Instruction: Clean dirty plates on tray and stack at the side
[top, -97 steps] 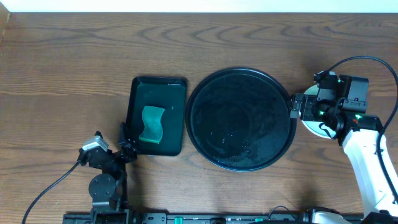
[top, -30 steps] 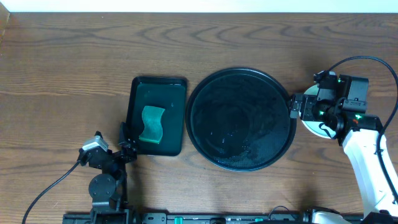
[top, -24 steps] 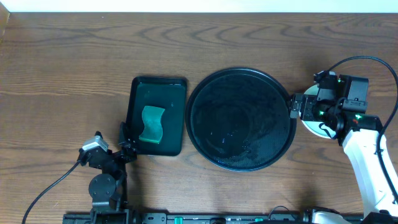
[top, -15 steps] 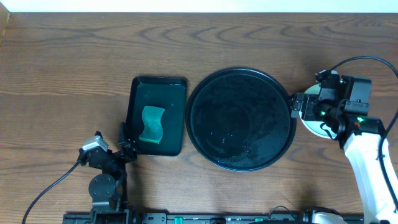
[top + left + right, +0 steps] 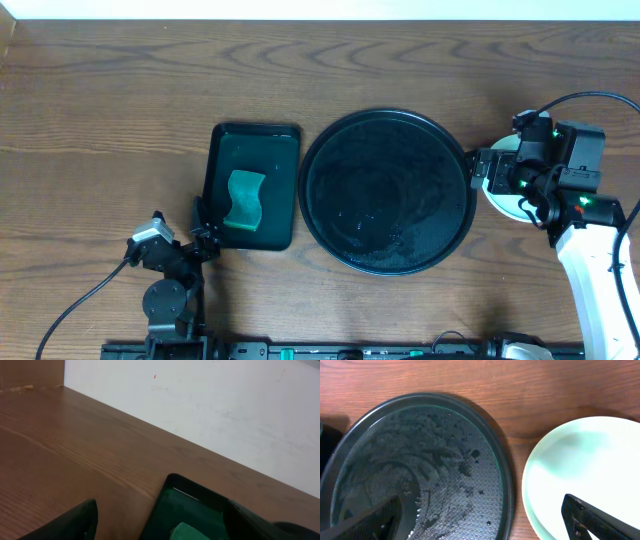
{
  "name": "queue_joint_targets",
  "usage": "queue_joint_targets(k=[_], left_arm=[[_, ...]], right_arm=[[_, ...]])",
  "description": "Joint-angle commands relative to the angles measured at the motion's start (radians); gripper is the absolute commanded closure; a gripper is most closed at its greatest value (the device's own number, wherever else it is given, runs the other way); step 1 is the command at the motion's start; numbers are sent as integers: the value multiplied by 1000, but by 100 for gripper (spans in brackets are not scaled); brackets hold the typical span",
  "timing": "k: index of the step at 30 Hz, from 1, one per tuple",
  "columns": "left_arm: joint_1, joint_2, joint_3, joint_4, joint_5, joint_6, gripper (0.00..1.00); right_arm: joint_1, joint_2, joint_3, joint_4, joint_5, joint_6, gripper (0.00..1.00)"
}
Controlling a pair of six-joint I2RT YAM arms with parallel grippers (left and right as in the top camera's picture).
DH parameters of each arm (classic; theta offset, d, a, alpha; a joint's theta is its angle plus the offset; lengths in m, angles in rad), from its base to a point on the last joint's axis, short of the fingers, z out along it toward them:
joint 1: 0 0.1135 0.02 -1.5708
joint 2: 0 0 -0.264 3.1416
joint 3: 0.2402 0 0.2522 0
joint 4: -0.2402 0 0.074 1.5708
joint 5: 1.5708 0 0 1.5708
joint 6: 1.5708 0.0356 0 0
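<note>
Where the round black tray (image 5: pixel 388 113) meets open wood on its right side, the plates (image 5: pixel 585 470) sit on the table (image 5: pixel 100 120) just beside the rim, a thin strip of wood showing between them in the right wrist view. Only the top plate's pale mint face is visible, so how many lie under it cannot be told. From overhead, the right arm's wrist covers most of them.

The right gripper (image 5: pixel 481 501) hangs above this spot with its jaws spread wide and nothing between them. One finger is over the tray's speckled, wet-looking floor, the other over the plate.

Broad bare wood runs along the far side of the table and across its left end. Right of the plates there is less room, and the right arm's cable (image 5: pixel 570 97) loops above that area.

Left of the black tray, close beside it but apart, lies a dark-green rectangular tray (image 5: pixel 222 160) with a green sponge (image 5: pixel 244 198) in it. The left gripper (image 5: pixel 162 506) is raised well above the table at that tray's near-left corner, jaws apart and holding nothing, its fingers to either side of the corner. A white wall (image 5: pixel 225 405) closes the far edge of the table.
</note>
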Motion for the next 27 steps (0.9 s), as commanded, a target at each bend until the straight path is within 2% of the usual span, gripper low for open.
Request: queue_joint_targets(k=[1,5,14,18,24,27], left_arm=[[-2,-6,-14,-47,-10,23,20],[-2,-6,-14,-47,-10,23,20],[-2,-6,-14,-47,-10,23,20],[-2,-6,-14,-47,-10,23,20],[-2,-6,-14,-46,-10,23,20],[-2,-6,-14,-47,-10,23,20]], right_arm=[[9,-21,14,-1,-8,-21,1],[9,-28,14,35,-7,-21,1],[9,-75,13,-6,34,-25,1],[47,-171,9,60,15,-31,1],[162,-378,-32,181,15,-174,1],[190,-513,-91,249,15,-186,1]])
